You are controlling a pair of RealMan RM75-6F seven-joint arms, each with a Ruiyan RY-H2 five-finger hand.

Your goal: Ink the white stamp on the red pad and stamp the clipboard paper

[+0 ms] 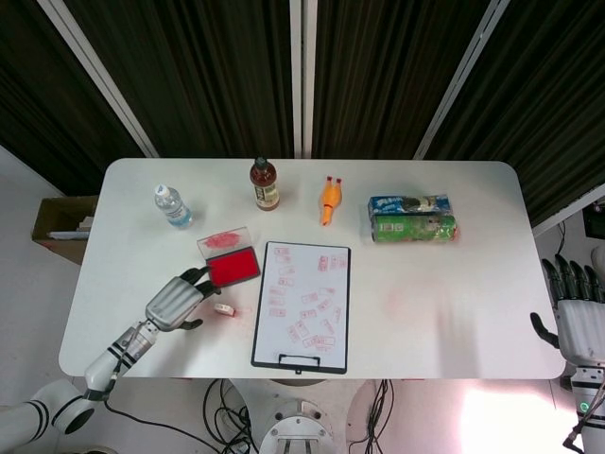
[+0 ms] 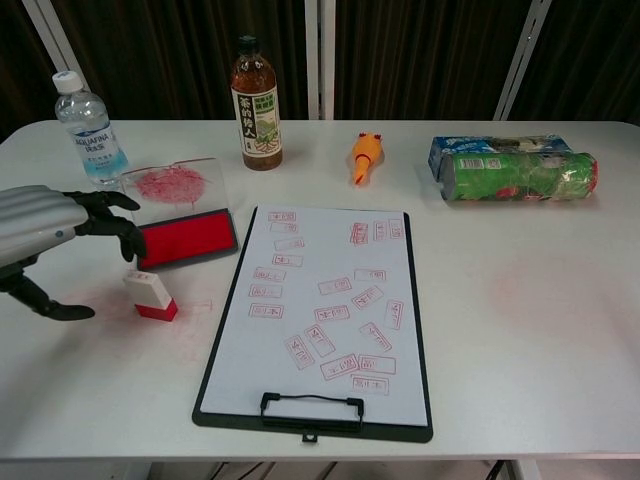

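The white stamp [image 2: 150, 294] with its red base stands upright on the table, left of the clipboard; the head view shows the stamp [image 1: 223, 309] too. The open red ink pad [image 2: 187, 238] sits just behind it, lid raised, and the pad [image 1: 233, 269] shows in the head view as well. The clipboard paper [image 2: 325, 305] carries several red stamp marks. My left hand [image 2: 55, 232] hovers just left of the stamp, fingers spread and holding nothing; from the head camera, the left hand [image 1: 176, 300] shows likewise. My right hand [image 1: 576, 317] hangs open off the table's right edge.
A water bottle [image 2: 90, 131], a brown tea bottle [image 2: 256, 105], an orange rubber chicken [image 2: 364, 156] and a green can with a blue packet [image 2: 515, 172] line the back of the table. Red ink smudges mark the table near the stamp.
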